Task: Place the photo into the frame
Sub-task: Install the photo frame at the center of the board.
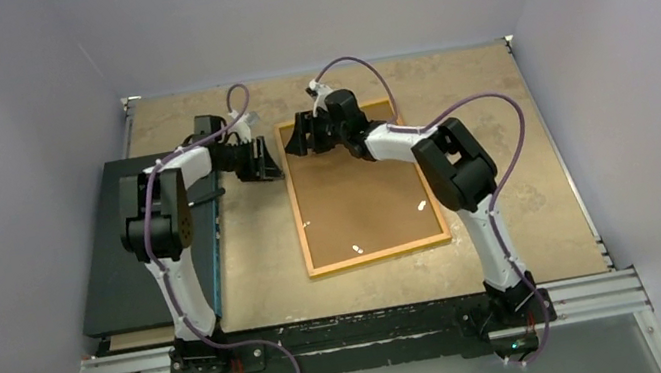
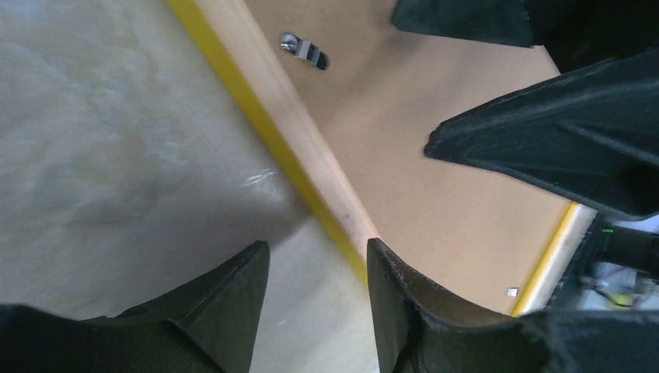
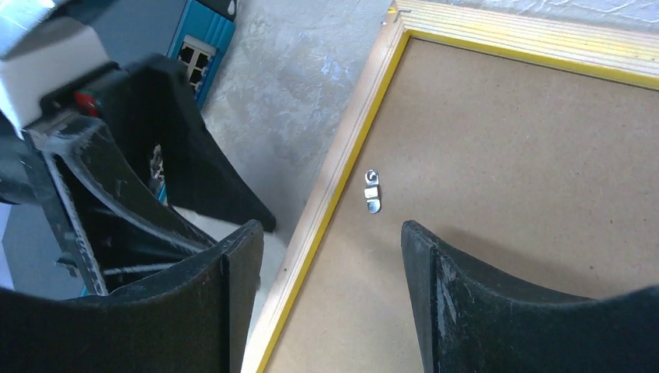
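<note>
The frame, thin and yellow-orange, lies face down in the middle of the table with a brown backing board filling it. The photo is hidden. My left gripper hovers just outside the frame's left side near the far corner, open, with bare table between its fingers and the yellow edge running under its right finger. My right gripper stands open over that same far-left corner, straddling the frame's edge with nothing held. A small metal turn clip sits on the board.
A flat black panel lies at the table's left, partly under the left arm. A blue box with ports sits along its right side. The two grippers stand close together, fingers facing each other. Grey walls enclose the table.
</note>
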### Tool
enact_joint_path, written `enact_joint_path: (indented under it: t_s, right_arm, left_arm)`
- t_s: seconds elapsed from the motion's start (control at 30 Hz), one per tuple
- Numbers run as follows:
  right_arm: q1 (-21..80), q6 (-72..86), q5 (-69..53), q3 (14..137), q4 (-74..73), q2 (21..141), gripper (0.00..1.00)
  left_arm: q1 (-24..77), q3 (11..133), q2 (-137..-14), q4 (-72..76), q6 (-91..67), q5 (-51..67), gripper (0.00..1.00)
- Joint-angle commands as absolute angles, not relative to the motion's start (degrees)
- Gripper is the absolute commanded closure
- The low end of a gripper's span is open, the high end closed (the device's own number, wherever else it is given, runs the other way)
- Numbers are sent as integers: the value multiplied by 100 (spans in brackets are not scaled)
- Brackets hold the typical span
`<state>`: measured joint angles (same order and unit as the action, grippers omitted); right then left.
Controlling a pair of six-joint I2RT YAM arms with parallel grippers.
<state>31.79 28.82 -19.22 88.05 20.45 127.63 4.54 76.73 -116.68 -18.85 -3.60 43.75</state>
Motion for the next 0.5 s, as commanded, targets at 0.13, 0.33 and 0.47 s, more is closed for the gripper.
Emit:
enact_joint_path:
  t_s: [0.13,0.33,0.47]
  right_arm:
    - [3156,2792,-2368,9402,2023,13121,32]
    - [3155,2823,-2538,9569,2054,13403,33]
    - [3134,2800,-2639,9598,2085,13501,34]
  left_arm:
    - [664,7711,-12023,-1320,-886,4704,57]
    - [681,7625,-12117,-1295,-822,4596,72]
    - [685,7492,-12119,-1254,-826,4492,83]
